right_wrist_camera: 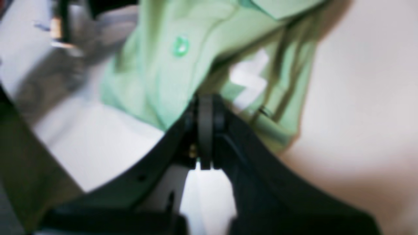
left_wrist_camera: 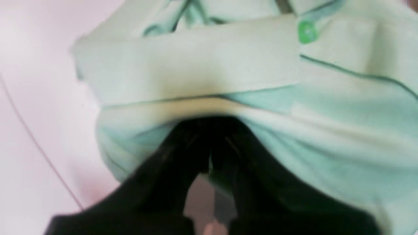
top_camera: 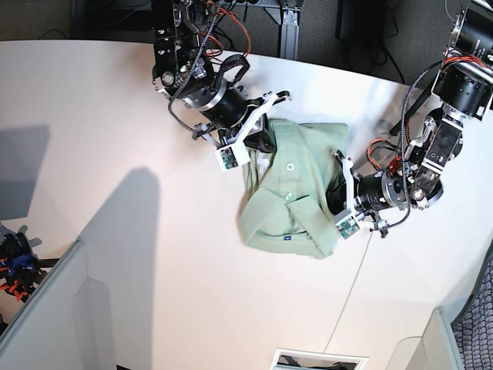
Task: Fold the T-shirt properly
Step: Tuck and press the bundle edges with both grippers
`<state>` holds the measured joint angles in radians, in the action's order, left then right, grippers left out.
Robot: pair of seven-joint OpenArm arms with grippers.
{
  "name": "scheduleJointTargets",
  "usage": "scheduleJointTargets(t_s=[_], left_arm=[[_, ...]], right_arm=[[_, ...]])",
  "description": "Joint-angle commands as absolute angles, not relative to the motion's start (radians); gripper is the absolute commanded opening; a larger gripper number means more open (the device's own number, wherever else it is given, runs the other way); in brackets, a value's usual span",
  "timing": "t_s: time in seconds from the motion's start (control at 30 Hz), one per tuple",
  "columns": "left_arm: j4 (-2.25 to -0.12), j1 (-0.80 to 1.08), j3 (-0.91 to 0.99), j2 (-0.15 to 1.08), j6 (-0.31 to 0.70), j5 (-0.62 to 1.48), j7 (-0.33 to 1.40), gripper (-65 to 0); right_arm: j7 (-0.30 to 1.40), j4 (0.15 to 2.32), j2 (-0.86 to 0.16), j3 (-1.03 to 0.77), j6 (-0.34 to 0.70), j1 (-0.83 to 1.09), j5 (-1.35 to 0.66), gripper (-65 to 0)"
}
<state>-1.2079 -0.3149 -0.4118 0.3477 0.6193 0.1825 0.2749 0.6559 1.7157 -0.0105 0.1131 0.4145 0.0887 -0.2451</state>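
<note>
Nearest you in the overhead view lies the pale surface (top_camera: 115, 254), bare at 6 o'clock apart from long shadows. At its centre sits one T-shirt (top_camera: 289, 212), mint green and partly gathered into a rough bundle, collar towards you, with two small buttons visible down the placket and a tiny blue tag at the collar.

You have two arms on it, one tool each. The left tool (left_wrist_camera: 210, 130) meets the shirt from 3 o'clock; its wrist view shows the dark jaws clenched together with green cloth bunched right at the tips, so it appears to be pinching the shirt's edge. Farther off, the right tool (right_wrist_camera: 205, 107) comes in from 11 o'clock; its jaws are pressed together too, with fabric draped over and against the tips near the hem, seemingly gripping a fold there.

This looks like the middle of a fold: both sides are gathered, yet the cloth is rumpled, not flat. Your next move probably calls for drawing the two held edges in step, keeping the fabric taut, then laying it down squarely.
</note>
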Motion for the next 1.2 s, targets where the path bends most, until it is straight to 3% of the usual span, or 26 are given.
scheduleJointTargets(t_s=[0.0,0.4,0.6,0.9,1.03,1.17], left_arm=[[-1.219,-0.345,-0.406,0.352,0.617,0.186,0.247,-65.0],[-1.22,-0.352,-0.405,0.389,0.613,0.105,0.187,-65.0],[-1.236,-0.351,-0.403,0.485,0.612,0.115,0.199,-65.0],[-1.684,-0.108,-0.244,0.607,0.61,0.299,0.345,-65.0],[-1.859,0.029,-0.207,0.6,0.61,0.349,0.355,-65.0],[-1.878,0.058,-0.207,0.542,0.609,0.347,0.356,-65.0]], right_arm=[[0.634,1.736,-0.003,0.118,0.416,0.079,-0.263,-65.0],[0.633,1.735,0.053,0.204,0.416,0.081,-0.244,-65.0],[0.633,1.736,0.052,0.195,0.416,0.081,-0.184,-65.0],[0.657,1.836,0.01,-0.004,0.416,0.081,-0.178,-65.0],[0.717,1.885,-0.026,-0.079,0.416,0.081,-0.344,-65.0],[0.712,1.878,-0.024,-0.047,0.419,0.083,-0.487,-65.0]])
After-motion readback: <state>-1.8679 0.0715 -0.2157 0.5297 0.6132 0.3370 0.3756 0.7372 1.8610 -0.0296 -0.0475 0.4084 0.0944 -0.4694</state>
